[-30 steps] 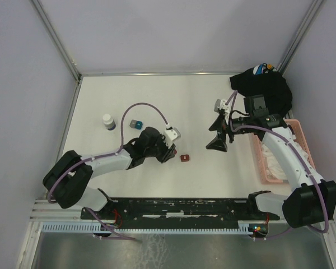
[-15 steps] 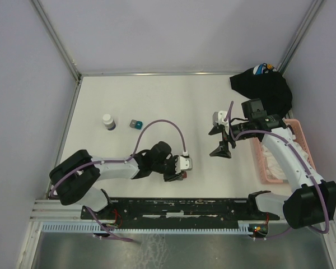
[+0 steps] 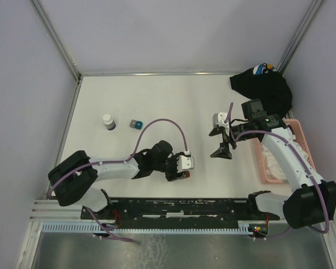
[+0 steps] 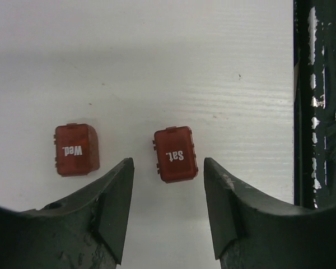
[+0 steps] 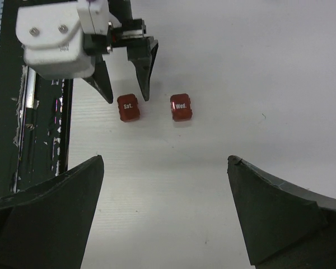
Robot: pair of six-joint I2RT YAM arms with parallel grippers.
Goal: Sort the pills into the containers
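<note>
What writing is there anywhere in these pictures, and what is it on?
"Sat.": white letters on one red box.
"Wed.": white letters on the other red box.
Bottle: any label is too small to read.
Black cloth: its coloured patch is too small to read.

- Near the table's (image 3: 157, 95) front edge — the box marked Sat. (image 4: 175, 154) lies between the left gripper's (image 4: 168, 163) fingertips, touching neither.
- The box marked Wed. (image 4: 76, 149) sits just beside it, apart, farther from the rail (image 4: 319, 112).
- Far left — the vial (image 3: 108, 121), a small box (image 3: 136, 124) to its right.
- Right edge: the basket (image 3: 262, 168), a cloth (image 3: 263, 89) behind it.
</note>
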